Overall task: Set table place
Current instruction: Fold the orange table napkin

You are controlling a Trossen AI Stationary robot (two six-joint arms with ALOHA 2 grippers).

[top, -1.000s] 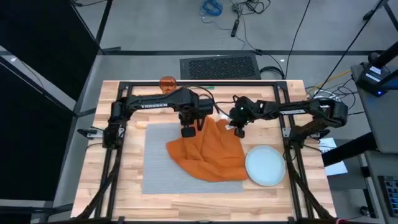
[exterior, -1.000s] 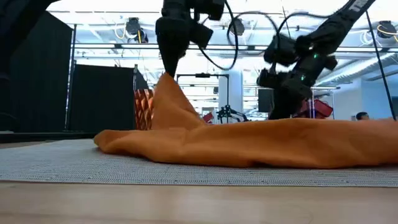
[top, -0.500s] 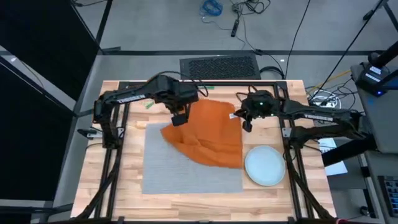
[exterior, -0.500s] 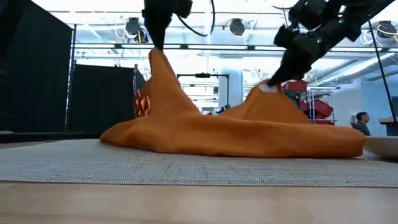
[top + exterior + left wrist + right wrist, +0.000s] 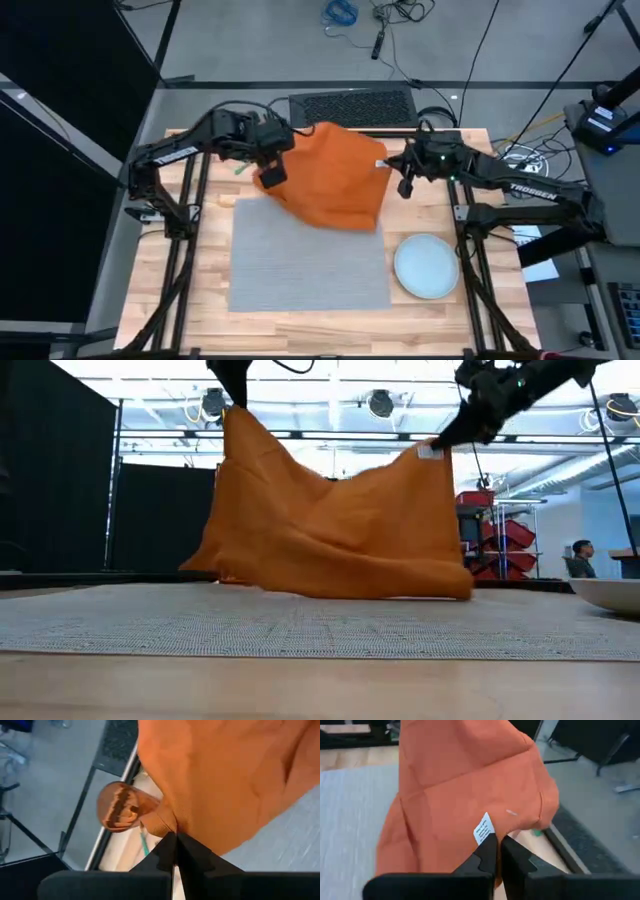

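Below napkin (image 5: 335, 175) in both fingers: placemat (image 5: 305, 265).

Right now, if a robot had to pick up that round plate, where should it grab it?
Probably by the rim. The plate lies flat on the table just right of the placemat, so only its raised edge offers a pinch. Its outer right side is close against the black frame rail; the right gripper, the nearer one, is shut on the orange napkin.

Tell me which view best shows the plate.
High view: the whole round plate lies on the table beside the placemat. The low view catches only its rim; neither wrist view shows it.
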